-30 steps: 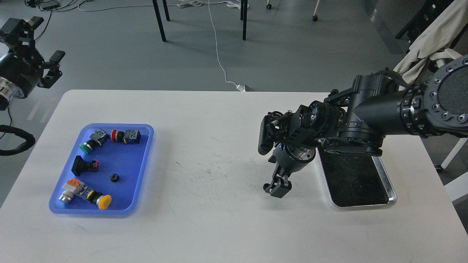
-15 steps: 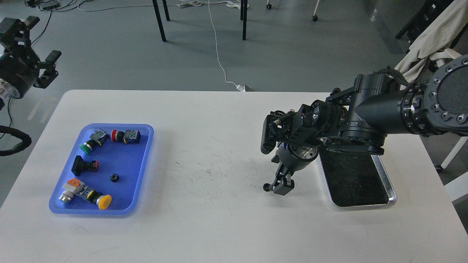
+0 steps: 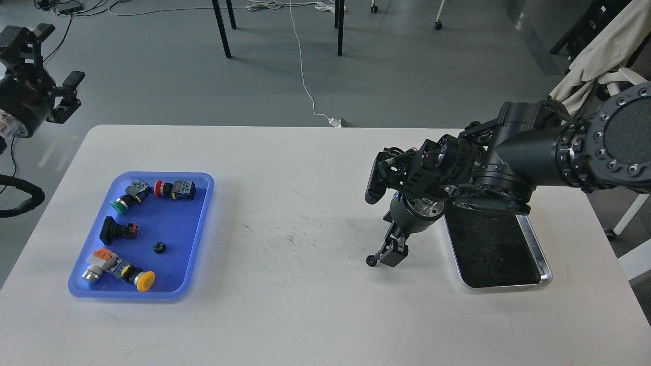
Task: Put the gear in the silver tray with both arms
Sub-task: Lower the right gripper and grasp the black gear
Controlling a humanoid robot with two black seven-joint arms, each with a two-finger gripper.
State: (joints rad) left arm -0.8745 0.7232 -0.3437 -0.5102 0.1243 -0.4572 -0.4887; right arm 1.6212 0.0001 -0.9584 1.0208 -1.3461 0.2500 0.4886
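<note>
A small black gear lies low at the table's middle right, just left of the silver tray. My right gripper points down right beside this gear, its tips touching or almost touching it. The fingers look dark and merged, so I cannot tell whether they hold it. The tray's dark bottom holds nothing, and my right arm hides its far end. My left gripper hangs open and holding nothing beyond the table's far left corner.
A blue plastic tray at the left holds several push-button switches and another small black gear. Chair and table legs stand on the floor beyond the far edge. A beige cloth hangs at the upper right.
My right wrist has shifted slightly right and turned, while the gear beside its tips stays in place. My left gripper drew back a little to the left.
</note>
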